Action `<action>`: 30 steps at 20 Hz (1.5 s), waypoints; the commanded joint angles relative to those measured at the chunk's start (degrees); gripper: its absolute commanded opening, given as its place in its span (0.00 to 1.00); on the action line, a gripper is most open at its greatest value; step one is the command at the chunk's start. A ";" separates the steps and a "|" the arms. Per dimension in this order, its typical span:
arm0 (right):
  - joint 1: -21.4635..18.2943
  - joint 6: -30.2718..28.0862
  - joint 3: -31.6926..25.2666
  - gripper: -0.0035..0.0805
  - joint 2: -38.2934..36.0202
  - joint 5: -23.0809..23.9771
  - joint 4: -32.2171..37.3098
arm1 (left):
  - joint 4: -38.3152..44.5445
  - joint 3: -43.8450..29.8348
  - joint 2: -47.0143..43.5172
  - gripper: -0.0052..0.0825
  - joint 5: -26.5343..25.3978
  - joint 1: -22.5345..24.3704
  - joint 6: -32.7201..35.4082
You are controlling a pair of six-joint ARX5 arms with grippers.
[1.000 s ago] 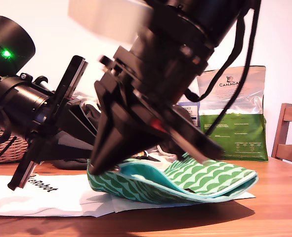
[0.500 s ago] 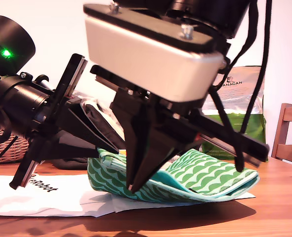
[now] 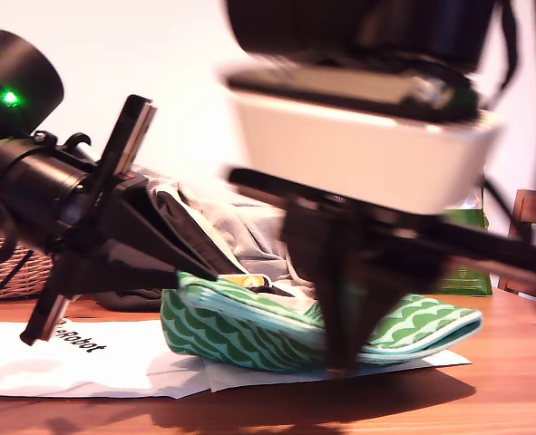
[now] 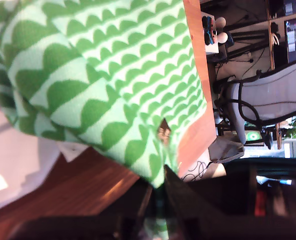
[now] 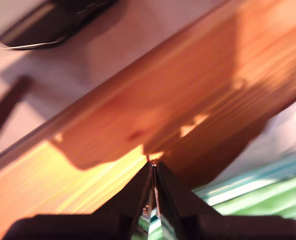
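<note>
At the exterior view's left, a wicker basket stands at the back of the desk. A white printed sheet lies flat on the desk in front of it and runs under the pouch.

The first gripper reaches in from the exterior view's left. Its jaws are closed on the upper edge of the pouch at the pouch's left end. In the first wrist view the patterned fabric fills most of the frame, and its edge runs down into the first gripper.

The pouch, green with a wave pattern and a turquoise lining, lies on the sheet at the centre of the desk. Grey clothing is heaped behind it.

The second gripper hangs blurred in front of the pouch's right half, pointing down. Its jaws are pressed together with nothing between them, the tip just above the bare desk and near the pouch.

At the exterior view's right edge, part of a wooden chair shows
</note>
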 commanded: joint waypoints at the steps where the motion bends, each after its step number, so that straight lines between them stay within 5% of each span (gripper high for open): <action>1: -1.53 0.39 -2.38 0.03 0.68 0.61 -3.45 | -0.35 0.22 0.20 0.04 -0.15 2.36 2.12; 11: -9.01 0.33 -2.38 0.03 0.68 2.75 -6.95 | -1.55 0.22 0.20 0.04 -2.51 7.39 5.70; 14: -8.13 1.51 -2.38 0.19 0.68 0.92 -5.77 | -1.25 0.22 0.20 0.04 -3.02 7.21 5.70; 17: -5.77 10.03 -2.27 0.44 0.35 -1.33 -5.57 | -1.18 0.22 0.20 0.04 -4.37 7.17 5.70; 22: -2.78 31.12 2.12 0.45 -2.56 -3.23 -5.95 | -0.13 0.22 0.20 0.04 -5.84 7.06 5.81; 24: -1.68 40.85 5.35 0.37 -4.13 -3.28 -6.14 | -0.17 0.22 0.20 0.04 -5.81 6.99 7.52; 27: -1.57 55.19 10.29 0.02 -5.40 -7.21 -6.01 | -0.13 0.22 0.20 0.05 -5.88 6.78 11.19; 28: -1.57 58.38 11.26 0.04 -5.75 -9.25 -5.95 | -0.13 0.22 0.20 0.09 -5.88 6.40 11.80; 30: -1.79 61.77 11.78 0.04 -6.47 -10.62 -4.83 | -0.13 0.22 0.20 0.38 -5.90 5.46 12.33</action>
